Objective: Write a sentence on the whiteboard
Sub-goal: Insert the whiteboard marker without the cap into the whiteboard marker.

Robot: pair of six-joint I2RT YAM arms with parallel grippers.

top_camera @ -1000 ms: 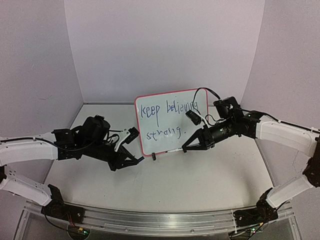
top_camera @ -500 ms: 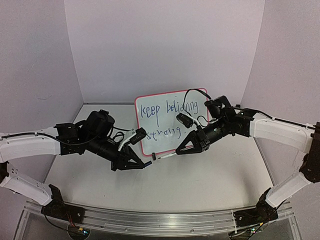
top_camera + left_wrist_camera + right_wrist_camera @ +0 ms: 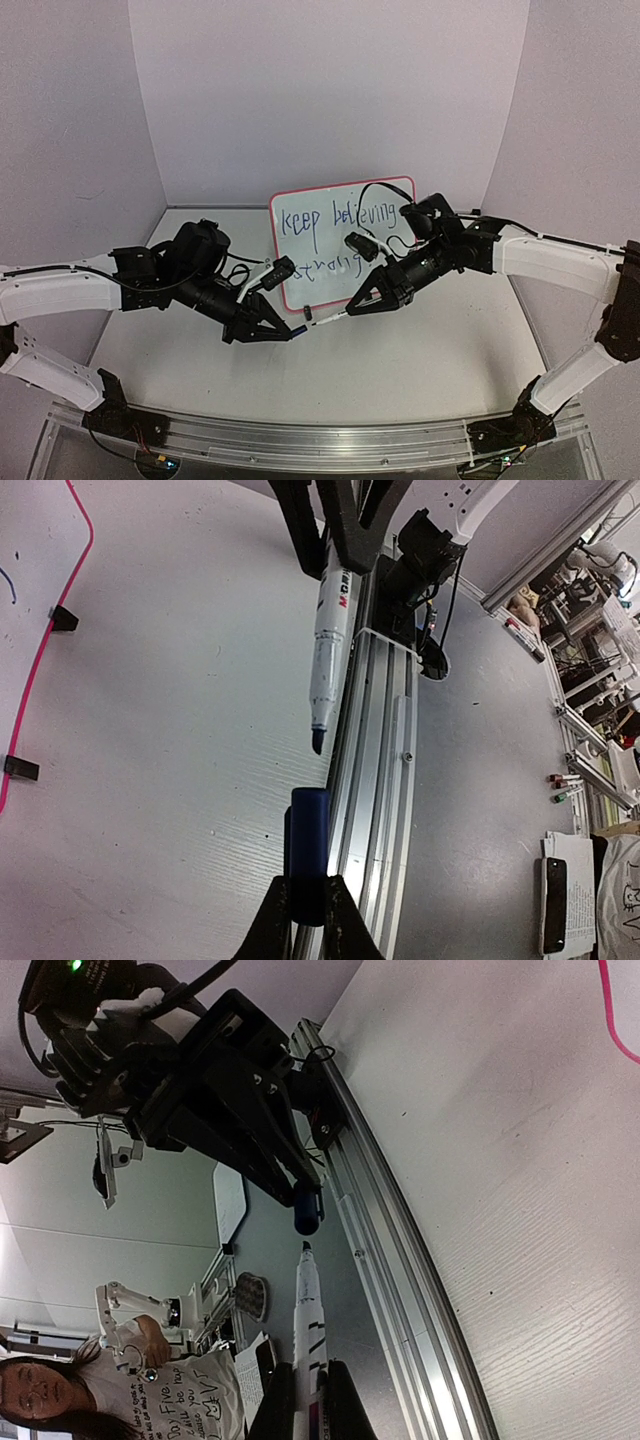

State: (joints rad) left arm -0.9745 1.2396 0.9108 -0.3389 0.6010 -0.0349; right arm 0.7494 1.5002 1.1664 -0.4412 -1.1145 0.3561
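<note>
- The left hand (image 3: 305, 900) is closed tight on a blue cap (image 3: 308, 830), gripping its lower end so that the open end sticks out past the fingertips.
- The right hand (image 3: 303, 1390) is clamped just as tight on a white marker (image 3: 307, 1310), held by the back of its barrel with the dark tip pointing forward.
- Tip and cap face each other almost in line, just apart and not touching.
- The left arm reaches in from the left, its forearm low over the surface (image 3: 420, 365) and its hand pointing right.
- The right arm comes in from the right, its forearm sloping down and to the left and its hand aimed at the left one.
- The two hands meet above the surface, in front of the lower edge of the whiteboard (image 3: 318, 290).
- The whiteboard stands upright at the back middle of the surface, tilted a little, behind both hands.
- The sentence (image 3: 335, 218) is in blue, "keep believing" above "strong".
- The right wrist and its cable cover the end of the lower line and cross the last letters of the upper one.
- The left wrist view catches only the board's red edge and two black feet at its left border.
- The right wrist view shows only a short curve of the red border in its top corner.
- Both wrist views cut off their own fingers at the bottom edge.
- The print on the marker is only partly readable.
</note>
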